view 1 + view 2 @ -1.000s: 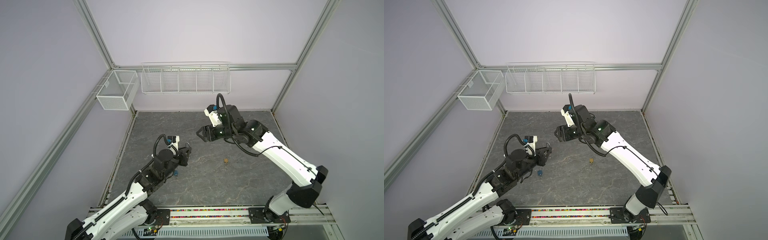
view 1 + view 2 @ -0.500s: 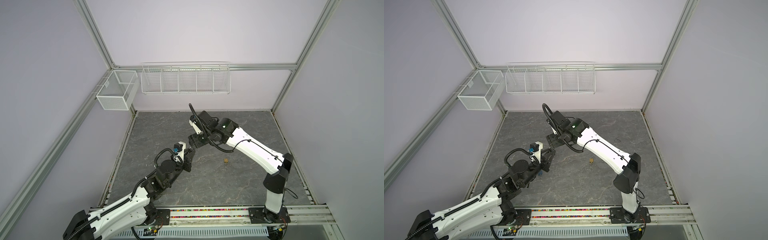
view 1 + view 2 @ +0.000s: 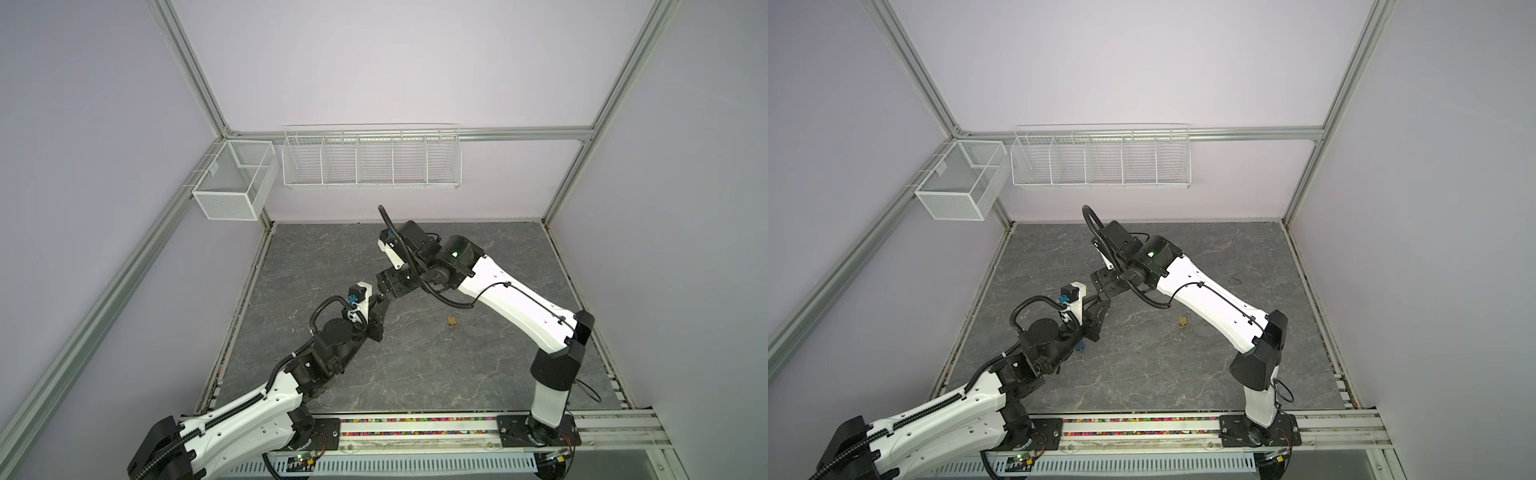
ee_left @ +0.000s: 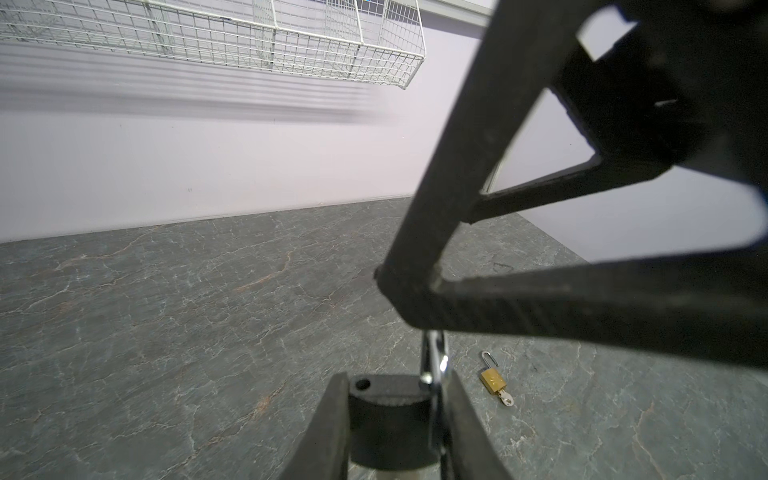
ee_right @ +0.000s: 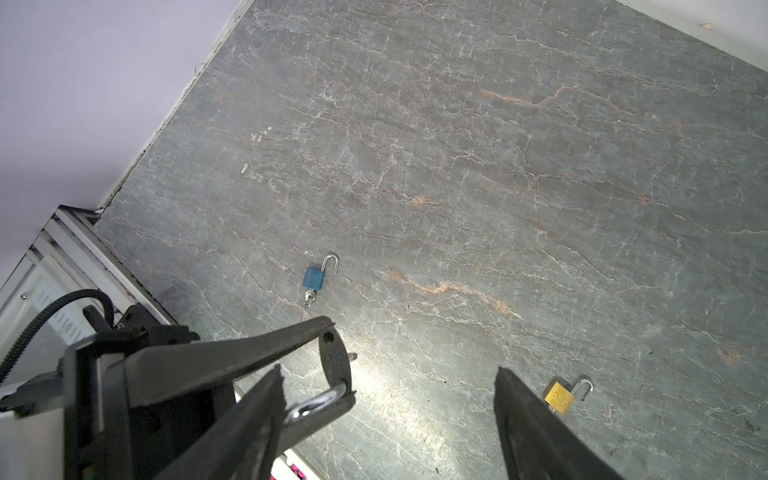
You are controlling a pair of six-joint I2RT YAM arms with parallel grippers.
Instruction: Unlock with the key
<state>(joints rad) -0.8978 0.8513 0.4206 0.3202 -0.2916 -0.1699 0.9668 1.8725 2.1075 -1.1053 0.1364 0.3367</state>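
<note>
Now your left gripper (image 4: 395, 386) clamps the black padlock (image 4: 386, 419), probably to steady it, while your right gripper (image 5: 388, 372) stands released beside its shackle (image 4: 434, 361).

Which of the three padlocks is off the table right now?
The black padlock, gripped in the left end effector; the blue padlock and brass padlock lie on the tabletop.

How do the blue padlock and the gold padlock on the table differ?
Colour: the blue padlock is blue-bodied, the gold padlock brass-yellow. Place: the blue padlock lies beside the left arm, the gold padlock beside the right arm. Both lie flat, shackles open, keys inserted.
</note>
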